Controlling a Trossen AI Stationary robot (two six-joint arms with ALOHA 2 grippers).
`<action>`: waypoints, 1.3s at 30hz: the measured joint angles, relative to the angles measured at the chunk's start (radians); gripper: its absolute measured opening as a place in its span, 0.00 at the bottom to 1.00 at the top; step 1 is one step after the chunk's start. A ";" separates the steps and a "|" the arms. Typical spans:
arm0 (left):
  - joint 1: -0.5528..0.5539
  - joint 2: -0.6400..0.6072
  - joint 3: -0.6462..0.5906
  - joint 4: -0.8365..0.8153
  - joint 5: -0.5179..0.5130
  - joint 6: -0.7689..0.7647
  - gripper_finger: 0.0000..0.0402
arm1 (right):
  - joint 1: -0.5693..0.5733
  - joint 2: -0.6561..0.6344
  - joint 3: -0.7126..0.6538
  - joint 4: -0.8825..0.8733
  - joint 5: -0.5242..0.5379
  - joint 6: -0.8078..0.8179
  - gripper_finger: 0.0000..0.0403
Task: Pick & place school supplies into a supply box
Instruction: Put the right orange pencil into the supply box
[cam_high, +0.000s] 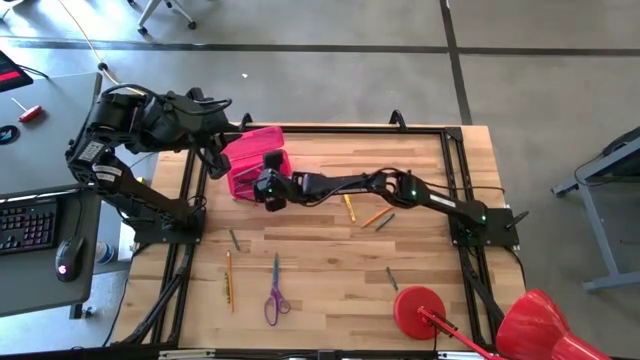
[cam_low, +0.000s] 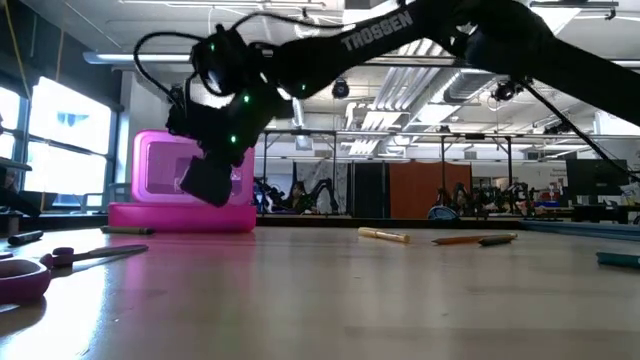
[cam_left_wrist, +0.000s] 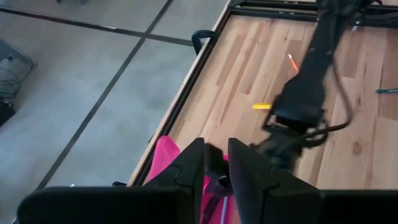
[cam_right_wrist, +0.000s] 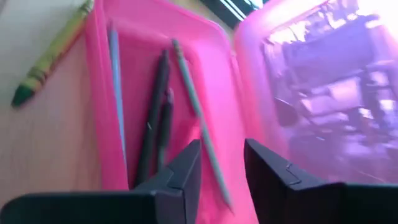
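Pink box (cam_high: 252, 160) sits at the far-left part of the wooden table (cam_high: 330, 270), lid stood up. High view: my right gripper (cam_high: 268, 190) hangs over the box's near edge; my left gripper (cam_high: 212, 160) is at the box's left side, seemingly on the lid. Loose on the table: scissors (cam_high: 274, 300), an orange pencil (cam_high: 228, 278), a yellow one (cam_high: 349, 207), another orange one (cam_high: 376, 217), three short dark ones.

Low view: right gripper (cam_low: 210, 180) hovers just above the tray (cam_low: 180, 216), in front of the upright lid (cam_low: 185, 168). Pencils (cam_low: 385, 236) lie well apart to the right.

Left wrist view: my left fingers (cam_left_wrist: 186, 171) straddle the pink lid edge (cam_left_wrist: 163, 158); gap narrow, clenched on it I judge, but contact is hidden.

Right wrist view: right fingers (cam_right_wrist: 186, 168) are parted, nothing between them, released. Below, in the tray (cam_right_wrist: 217, 68): a green-grey pencil (cam_right_wrist: 199, 112), two dark pens (cam_right_wrist: 152, 118), a blue one. A green crayon (cam_right_wrist: 50, 53) lies outside, just beside the wall.

Next, I judge: lift straight up clear of wall and lid before swinging out; left keeps the lid steady.
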 joint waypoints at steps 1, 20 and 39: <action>0.000 0.000 0.000 0.000 0.000 0.000 0.25 | 0.014 -0.016 0.000 -0.020 0.042 -0.007 0.25; 0.000 0.000 0.000 0.001 0.011 -0.022 0.25 | 0.244 -0.507 -0.181 -1.204 0.191 0.707 0.26; 0.000 0.003 0.000 0.000 0.050 -0.023 0.25 | 0.294 -1.264 -1.697 0.306 -0.193 0.413 0.26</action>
